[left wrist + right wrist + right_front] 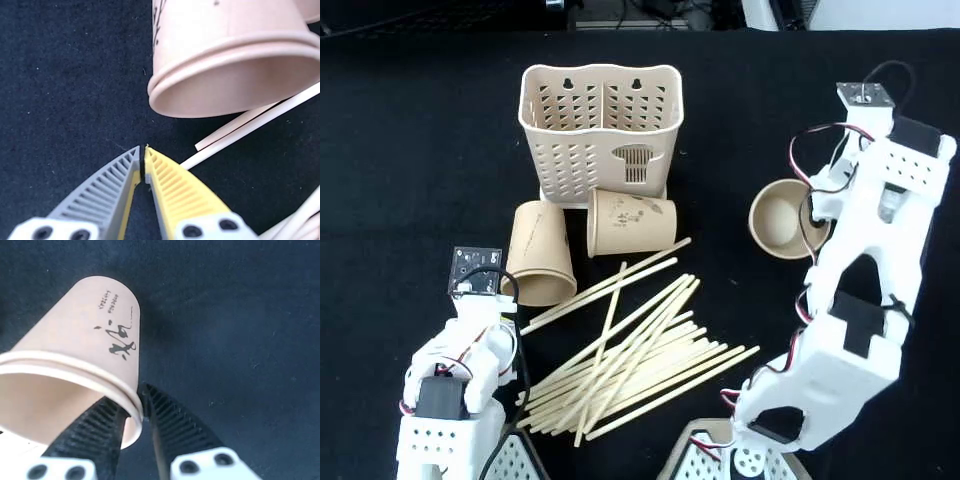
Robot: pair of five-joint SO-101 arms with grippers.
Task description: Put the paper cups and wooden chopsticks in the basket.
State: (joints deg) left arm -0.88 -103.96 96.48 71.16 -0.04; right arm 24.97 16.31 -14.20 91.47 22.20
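On the black cloth-covered desk (pixel 410 150), a beige perforated plastic basket (pixel 600 130) stands upright toward 12 o'clock in the high view. Two cups lie on their sides just at its 6 o'clock side. The first tan paper cup (pixel 540 255) points its mouth toward 6 o'clock. The second tan paper cup (pixel 630 222), at 3 o'clock from the first, lies crosswise with its mouth toward 9 o'clock, close against the basket's foot. A loose heap of pale wooden chopsticks (pixel 630 350) spreads at 6 o'clock from these cups, most sticks slanting from 8 o'clock up toward 2 o'clock, with one long pair reaching close under the first cup's rim. The white left arm (pixel 455 390) sits at 7 o'clock. In its wrist view the left gripper (pixel 142 152) has its grey and yellow fingers pressed together over bare cloth, near the rim of the first cup (pixel 230 55) but apart from it, with chopstick ends (pixel 250 130) just beside. The white right arm (pixel 865 290) stretches along the 3 o'clock side. The right gripper (pixel 135 405) has its black fingers pinching the rim wall of a third tan paper cup (pixel 85 350), one finger inside the mouth and one outside. In the high view this cup (pixel 782 218) shows its open mouth, at 3 o'clock from the basket and well apart from it. Whether it rests on the desk cannot be told.
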